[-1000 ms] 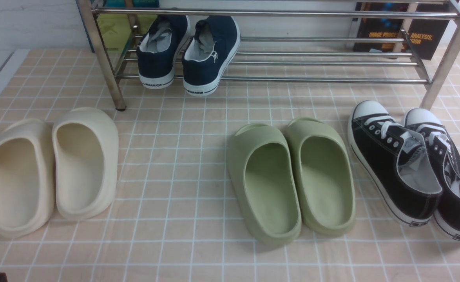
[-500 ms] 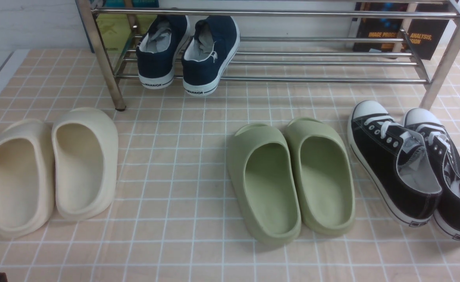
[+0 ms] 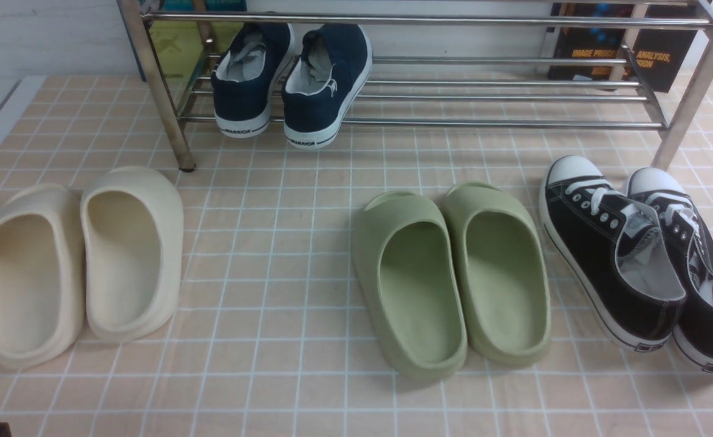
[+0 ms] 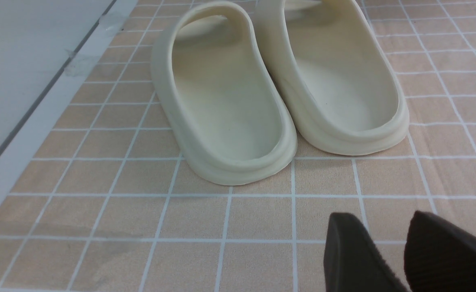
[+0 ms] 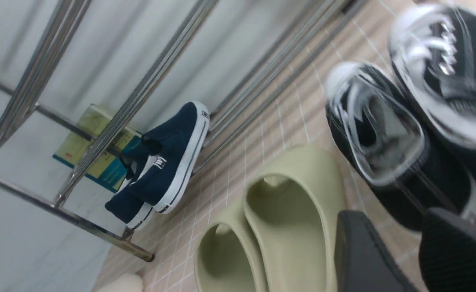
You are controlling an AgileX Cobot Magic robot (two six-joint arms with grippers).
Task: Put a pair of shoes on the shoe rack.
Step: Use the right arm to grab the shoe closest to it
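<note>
The pair of shoes, two black lace-up sneakers with white toe caps, stands side by side on the tiled floor at the right: one (image 3: pixel 611 261) and the other (image 3: pixel 693 273). The chrome shoe rack (image 3: pixel 484 124) spans the back, just beyond their toes. Only my left gripper's fingertips appear in the front view, at the bottom left corner. In the right wrist view my right gripper (image 5: pixel 392 221) is open and empty, hovering close to the heel of the nearer black sneaker (image 5: pixel 384 146), which looks blurred. My left gripper (image 4: pixel 382 219) is open above bare tiles, far from the sneakers.
Navy slip-on sneakers (image 3: pixel 293 79) sit at the rack's left end. Green foam slides (image 3: pixel 447 273) lie just left of the black sneakers. Cream slides (image 3: pixel 77 261) lie at the far left, in front of my left gripper. Books lean behind the rack.
</note>
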